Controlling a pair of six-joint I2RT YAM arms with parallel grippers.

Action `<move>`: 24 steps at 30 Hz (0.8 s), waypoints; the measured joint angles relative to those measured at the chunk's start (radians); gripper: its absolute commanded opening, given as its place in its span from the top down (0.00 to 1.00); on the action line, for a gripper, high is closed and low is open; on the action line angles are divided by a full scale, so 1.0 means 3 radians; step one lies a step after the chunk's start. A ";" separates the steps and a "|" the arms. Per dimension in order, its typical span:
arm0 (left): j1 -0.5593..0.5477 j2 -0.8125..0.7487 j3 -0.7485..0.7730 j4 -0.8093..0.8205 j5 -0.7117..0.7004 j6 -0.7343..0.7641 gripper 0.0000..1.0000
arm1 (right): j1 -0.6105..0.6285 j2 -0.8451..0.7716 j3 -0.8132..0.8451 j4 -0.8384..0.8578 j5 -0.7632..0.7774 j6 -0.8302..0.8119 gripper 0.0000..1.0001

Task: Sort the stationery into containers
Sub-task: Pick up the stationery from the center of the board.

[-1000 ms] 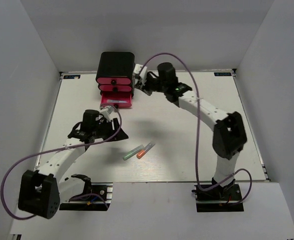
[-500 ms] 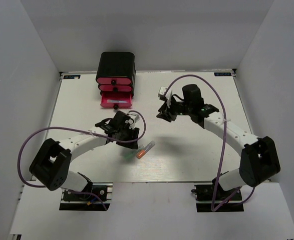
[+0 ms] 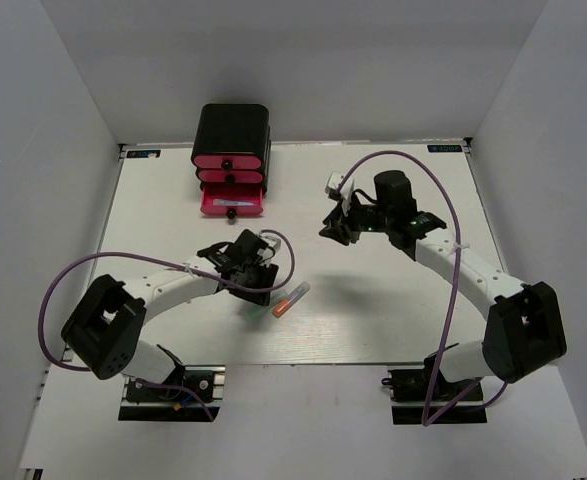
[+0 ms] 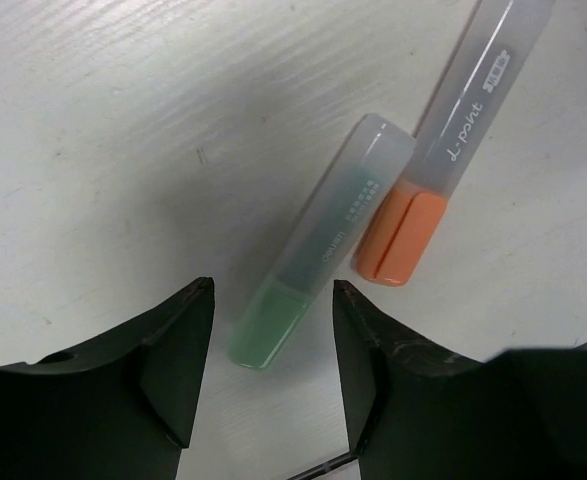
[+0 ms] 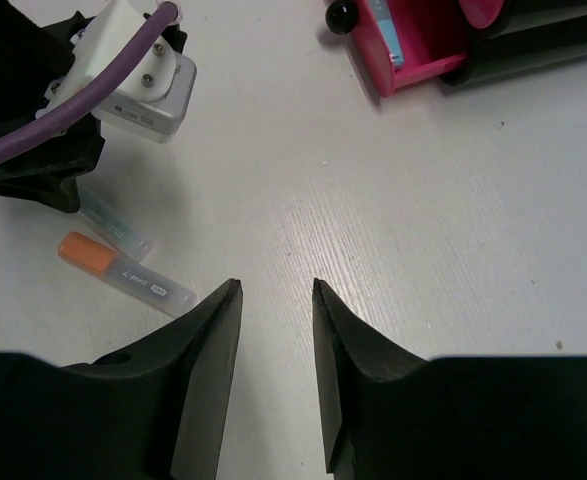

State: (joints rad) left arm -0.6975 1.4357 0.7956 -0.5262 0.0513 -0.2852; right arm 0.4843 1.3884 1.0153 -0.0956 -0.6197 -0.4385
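A green capsule (image 4: 318,245) and an orange capsule (image 4: 443,170) lie side by side on the white table. My left gripper (image 4: 273,290) is open and hangs just above them, with the green capsule's green end between its fingertips. From above, the left gripper (image 3: 256,294) partly covers the green capsule, and the orange capsule (image 3: 288,300) lies to its right. The black box (image 3: 231,135) stands at the back edge, a little left of centre, its bottom pink drawer (image 3: 233,203) pulled open. My right gripper (image 3: 335,226) is open and empty over bare table.
The right wrist view shows the open drawer (image 5: 413,50) with a blue piece (image 5: 385,30) inside, the left wrist's white camera block (image 5: 133,70), and both capsules (image 5: 123,275) below it. White walls enclose the table (image 3: 393,310).
My left arm moved a little and came down over the two capsules. My right arm drew back from the box to the table's middle right.
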 measured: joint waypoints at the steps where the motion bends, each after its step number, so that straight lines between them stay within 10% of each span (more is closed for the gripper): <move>1: -0.0022 0.0003 -0.0003 0.0000 0.0004 0.0000 0.39 | -0.0003 0.0000 -0.0006 0.0003 -0.0004 0.0010 0.58; 24: -0.0317 0.0495 0.0272 -0.0126 -0.0490 -0.0102 0.82 | -0.0038 -0.0306 -0.0449 0.0142 -0.0080 0.0177 0.57</move>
State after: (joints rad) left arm -0.7925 1.5841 0.8772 -0.5640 -0.0956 -0.3157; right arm 0.4728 1.2964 0.8806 -0.0528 -0.6437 -0.3855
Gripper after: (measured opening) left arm 0.387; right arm 0.427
